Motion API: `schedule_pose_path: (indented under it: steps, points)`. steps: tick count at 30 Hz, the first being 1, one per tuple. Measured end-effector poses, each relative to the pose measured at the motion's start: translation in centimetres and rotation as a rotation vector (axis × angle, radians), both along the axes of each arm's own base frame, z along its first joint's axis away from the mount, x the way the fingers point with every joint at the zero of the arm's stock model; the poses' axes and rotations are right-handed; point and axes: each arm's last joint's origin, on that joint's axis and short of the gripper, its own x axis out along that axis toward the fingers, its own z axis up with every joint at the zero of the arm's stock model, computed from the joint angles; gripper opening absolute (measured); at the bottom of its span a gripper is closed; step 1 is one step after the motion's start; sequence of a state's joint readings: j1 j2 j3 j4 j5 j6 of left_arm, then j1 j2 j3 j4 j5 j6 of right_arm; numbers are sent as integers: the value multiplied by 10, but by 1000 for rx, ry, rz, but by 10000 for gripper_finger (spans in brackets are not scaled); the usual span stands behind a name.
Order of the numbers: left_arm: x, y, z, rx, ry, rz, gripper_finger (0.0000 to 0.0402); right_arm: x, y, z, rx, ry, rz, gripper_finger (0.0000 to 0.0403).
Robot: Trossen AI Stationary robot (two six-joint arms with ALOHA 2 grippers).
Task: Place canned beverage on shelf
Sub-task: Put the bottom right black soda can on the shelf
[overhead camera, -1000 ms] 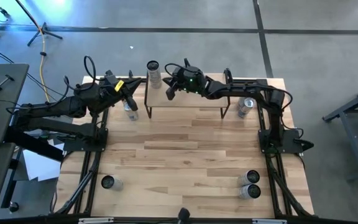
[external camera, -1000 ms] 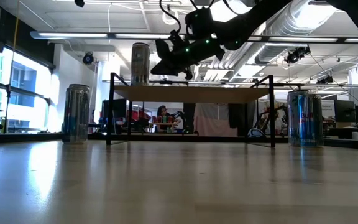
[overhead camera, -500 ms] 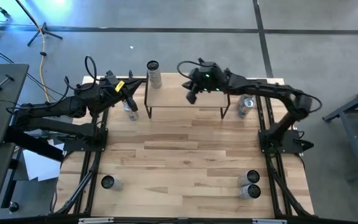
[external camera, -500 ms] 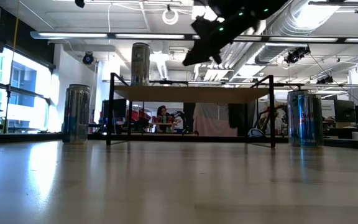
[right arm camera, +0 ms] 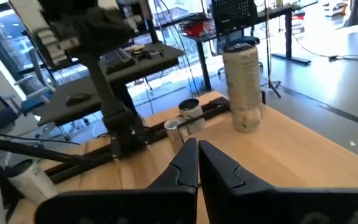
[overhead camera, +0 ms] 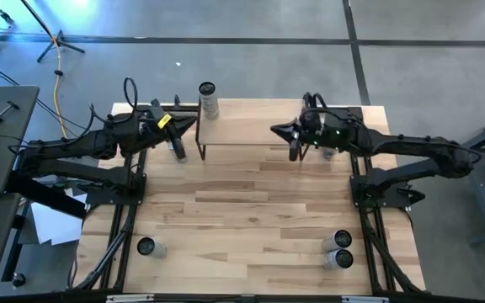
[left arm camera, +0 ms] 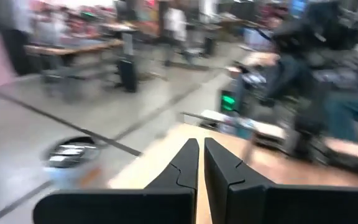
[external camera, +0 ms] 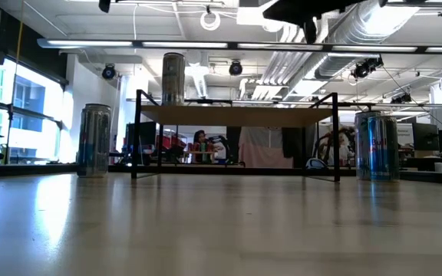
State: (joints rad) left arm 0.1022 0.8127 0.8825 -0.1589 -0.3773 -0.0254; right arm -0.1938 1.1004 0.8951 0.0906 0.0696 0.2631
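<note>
Desk (overhead camera: 251,210): a big wooden top with cans near its corners.
Shelf (overhead camera: 251,133): at the far edge of the desk, at 12 o'clock.
Can (overhead camera: 208,99): stands up on the shelf's far left corner.
Right hand (overhead camera: 286,135): closed and holding nothing, over the shelf's right end; the can is well apart from it, at about 10 o'clock.
Left hand (overhead camera: 189,124): closed and holding nothing, just left of the shelf; the can is near it, at about 1 o'clock.
</note>
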Motion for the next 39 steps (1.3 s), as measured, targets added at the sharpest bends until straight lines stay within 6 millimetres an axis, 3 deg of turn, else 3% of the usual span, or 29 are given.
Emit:
schedule_pose_path:
  steps: [4,7,16,24,27,30,35,39]
  points:
    - [1,-8,-3,-54,22,-286,0,2,12,10,-2,-32,48,0]
    - [1,-12,-4,-113,18,-379,0,3,19,13,12,-40,77,0]
    - [3,-12,-6,-152,27,-385,1,4,30,14,191,-85,102,0]
    - [7,-11,-9,-156,46,-370,1,4,33,22,219,-159,162,7]
    - [6,-10,-9,-155,42,-345,1,4,36,24,263,-176,244,40]
    - [6,-9,-9,-194,25,-307,1,5,40,21,349,-136,337,98]
    - [6,-8,-9,-274,-6,-261,1,2,62,5,553,79,547,208]
    - [6,-8,-9,-311,-21,-247,1,-4,86,-5,713,252,676,273]
